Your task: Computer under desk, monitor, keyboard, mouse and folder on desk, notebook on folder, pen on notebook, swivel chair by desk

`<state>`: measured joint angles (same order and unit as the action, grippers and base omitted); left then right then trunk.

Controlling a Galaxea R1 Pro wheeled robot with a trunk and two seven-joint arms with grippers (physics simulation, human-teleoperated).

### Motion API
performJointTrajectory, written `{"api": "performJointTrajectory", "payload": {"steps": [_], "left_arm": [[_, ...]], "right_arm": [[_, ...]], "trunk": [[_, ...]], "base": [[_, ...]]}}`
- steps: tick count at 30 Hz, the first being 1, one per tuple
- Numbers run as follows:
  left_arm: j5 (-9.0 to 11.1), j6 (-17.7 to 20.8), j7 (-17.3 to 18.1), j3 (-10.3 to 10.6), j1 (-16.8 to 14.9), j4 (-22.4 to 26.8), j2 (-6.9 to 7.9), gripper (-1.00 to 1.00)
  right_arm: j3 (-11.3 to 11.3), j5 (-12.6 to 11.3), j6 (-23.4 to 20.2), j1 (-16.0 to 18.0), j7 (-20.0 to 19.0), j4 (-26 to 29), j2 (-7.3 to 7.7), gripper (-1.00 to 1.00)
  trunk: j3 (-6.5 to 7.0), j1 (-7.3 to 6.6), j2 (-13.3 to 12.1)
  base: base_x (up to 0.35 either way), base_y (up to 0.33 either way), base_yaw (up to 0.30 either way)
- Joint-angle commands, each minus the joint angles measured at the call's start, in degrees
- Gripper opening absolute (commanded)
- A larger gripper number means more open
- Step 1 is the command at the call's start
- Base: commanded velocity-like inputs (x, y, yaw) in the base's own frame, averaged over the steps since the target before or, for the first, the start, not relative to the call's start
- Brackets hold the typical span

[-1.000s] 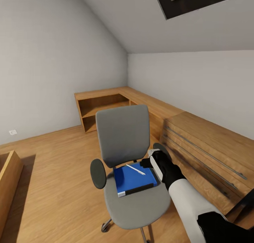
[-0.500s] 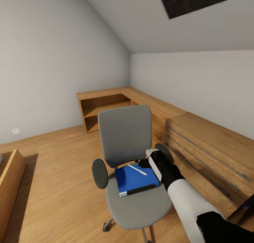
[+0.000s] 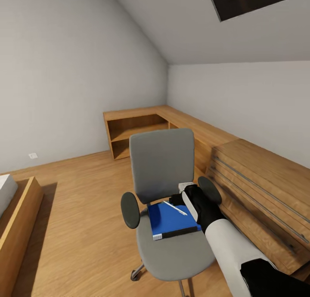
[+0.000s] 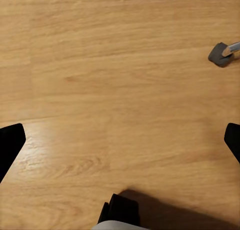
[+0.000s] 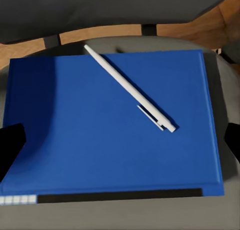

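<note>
The chair (image 3: 165, 193) is standing on the wooden floor (image 3: 73, 202) with its backrest toward the far corner of the room, close beside a long wooden drawer unit (image 3: 262, 189). The folder (image 3: 172, 219) is lying flat on the seat, filling most of the seat's back half, its dark spine along the edge nearest the seat's front and its long axis running across the seat from armrest to armrest. The pen (image 3: 175, 208) is resting on the folder, lying diagonally across the cover; in the right wrist view the pen (image 5: 130, 88) is running from near the folder's back edge, by the backrest, toward the middle of the cover, with its clip end pointing toward the spine side, and the folder (image 5: 110, 140) is sitting square on the grey seat. The right gripper (image 3: 178, 197) is hovering over the back corner of the folder next to the right armrest, its fingers spread wide apart with nothing between them, the dark fingertips (image 5: 10, 145) showing at either side of the folder without touching it. The left gripper (image 4: 120, 140) is hanging over bare floor, likewise spread and holding nothing, with a chair caster (image 4: 221, 53) lying near it.
</note>
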<state>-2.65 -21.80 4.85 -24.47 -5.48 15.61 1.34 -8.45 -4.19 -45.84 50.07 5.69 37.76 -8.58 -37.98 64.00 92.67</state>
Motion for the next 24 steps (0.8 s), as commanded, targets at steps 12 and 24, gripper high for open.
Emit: {"api": "performJointTrajectory", "payload": {"steps": [12,24], "left_arm": [[-0.33,-0.17,0.46,-0.49,-0.03,-0.12,-0.02,1.0],[-0.33,-0.17,0.5,-0.44,-0.04,-0.14,-0.02,1.0]], "right_arm": [[-0.17,-0.15,2.19,-0.05,0.67,-0.22,0.15,1.0],[-0.17,-0.04,4.06,-0.14,0.45,-0.27,0.57,1.0]], "trunk": [[-0.23,-0.01,0.03],[-0.64,-0.01,0.03]], "base": [[0.0,0.0,0.115],[-0.006,-0.086,0.251]]}}
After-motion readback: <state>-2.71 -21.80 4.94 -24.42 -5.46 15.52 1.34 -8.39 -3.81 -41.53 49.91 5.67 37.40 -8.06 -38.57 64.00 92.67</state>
